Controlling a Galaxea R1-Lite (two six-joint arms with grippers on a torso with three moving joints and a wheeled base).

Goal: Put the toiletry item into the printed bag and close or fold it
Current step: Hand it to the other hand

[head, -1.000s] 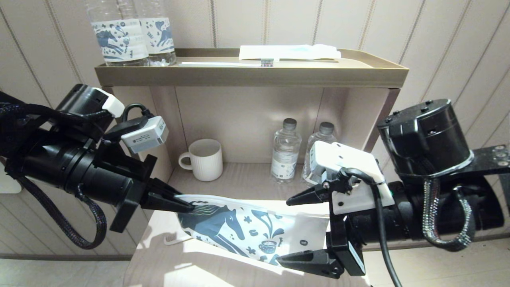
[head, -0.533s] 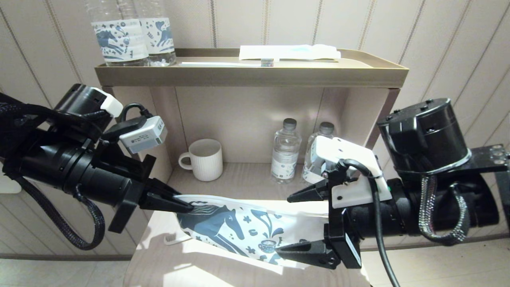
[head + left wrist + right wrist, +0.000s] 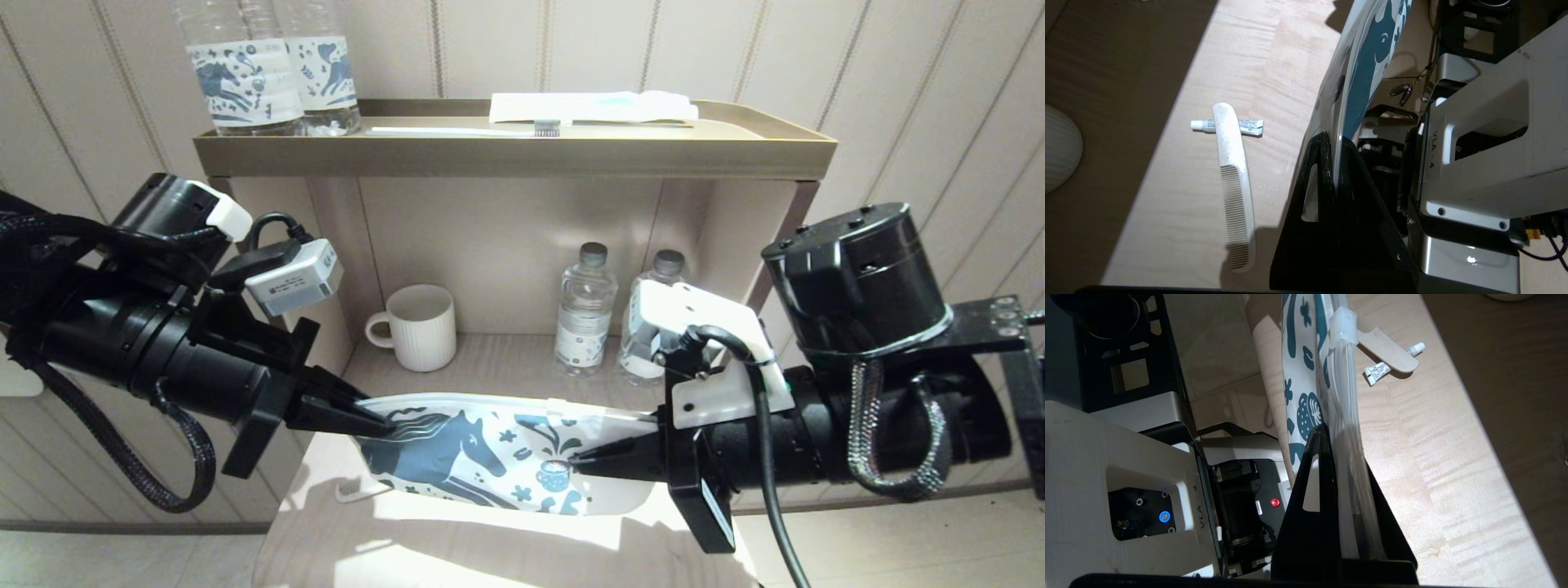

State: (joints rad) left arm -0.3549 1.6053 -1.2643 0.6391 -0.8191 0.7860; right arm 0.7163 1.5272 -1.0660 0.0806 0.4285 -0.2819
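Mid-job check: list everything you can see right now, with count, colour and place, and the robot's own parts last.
Printed bag: one, white with blue horse, held up between both end effectors.
Comb: one, white, on the wooden table, still outside the bag.
Small tube: one, white, under the comb's handle.
Mug: one, white, lower shelf.
Plain bottles: two, clear, lower shelf.
Horse-label bottles: two, clear, top tray.
Toothbrush: one, white, top tray.
Wrapped packet: one, white-blue, top tray.
Left end effector: shut on bag's left end.
Right end effector: shut on bag's right end.
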